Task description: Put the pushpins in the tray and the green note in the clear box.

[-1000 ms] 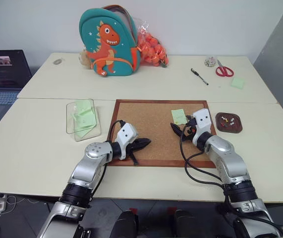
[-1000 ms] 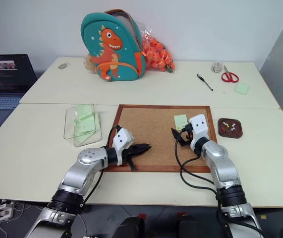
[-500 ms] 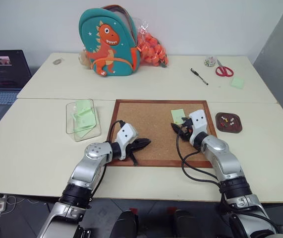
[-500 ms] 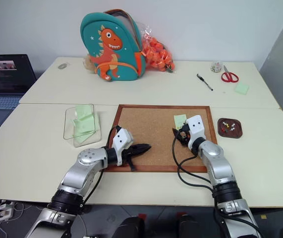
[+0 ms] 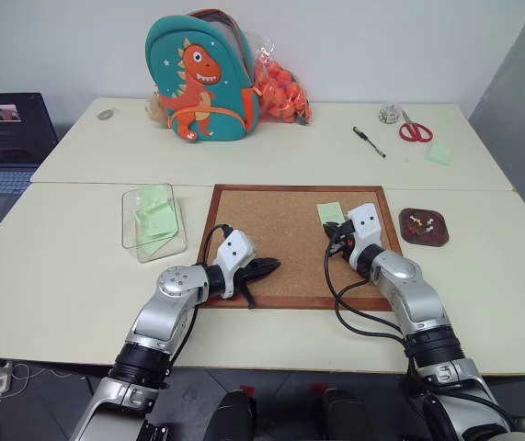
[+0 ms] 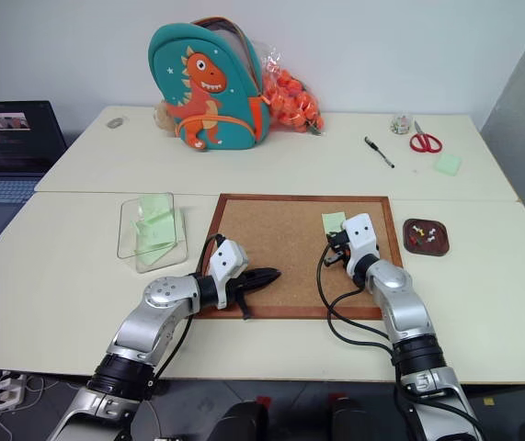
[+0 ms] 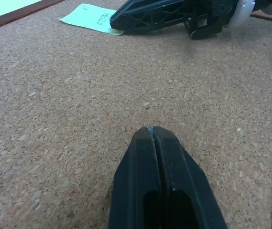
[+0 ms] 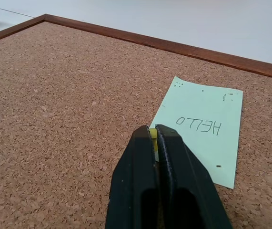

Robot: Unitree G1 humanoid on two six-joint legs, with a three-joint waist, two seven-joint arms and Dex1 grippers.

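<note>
In the head views, the right pincer (image 5: 336, 235) has snapped closed over the past second at the lower edge of the green note (image 5: 331, 213), which lies on the cork board (image 5: 271, 234) near its far right corner; a moment ago its fingers stood wide apart. The left pincer (image 5: 269, 266) rests shut and empty over the board's near left part, unmoved. The tray (image 5: 425, 227) sits on the counter (image 5: 60, 266) just right of the board with several pushpins (image 5: 416, 220) already in it, and the clear box (image 5: 154, 220) lies left of the board (green slips are inside it already). In the left wrist view, the left fingertips (image 7: 151, 136) meet above bare cork, with the right pincer lying across the note's edge beyond. In the right wrist view, a yellow pin head (image 8: 153, 134) is pinched between the closed fingers at the near edge of the note marked HELLO. The pin looks gripped, so pulling it free and carrying it to the tray probably comes next, which frees the note.
</note>
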